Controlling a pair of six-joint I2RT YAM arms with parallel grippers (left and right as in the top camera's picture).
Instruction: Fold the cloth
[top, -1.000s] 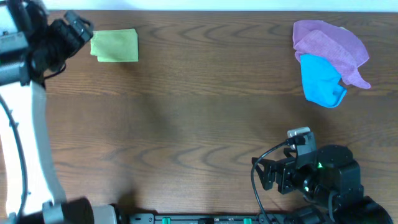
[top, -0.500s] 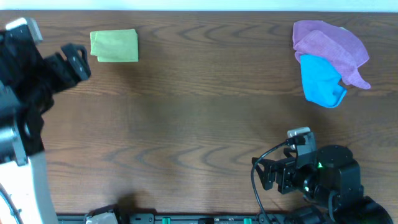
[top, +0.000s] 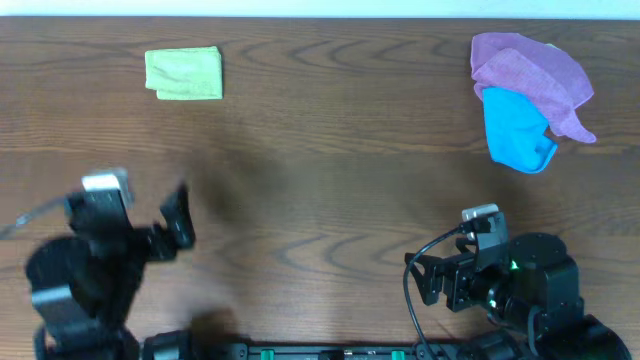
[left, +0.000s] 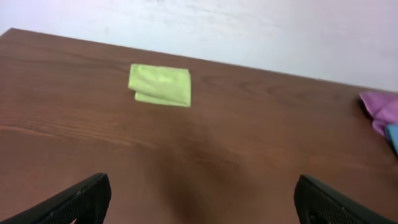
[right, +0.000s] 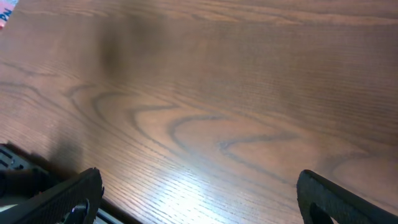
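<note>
Cloth (top: 184, 74) lies as a small, neat folded rectangle at the far left of the table (top: 320, 180), so you can judge the fold done, with nothing obvious left. Your left gripper (top: 178, 228) moves high at the near edge, well apart from the cloth, spread wide and empty. Your right gripper (top: 428, 282) rests near right, spread too, holding nothing.

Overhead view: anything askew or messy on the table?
Only the purple cloth, crumpled and draped over the bright blue cloth at the far right. The yellow-green cloth lies flat and folded.
</note>
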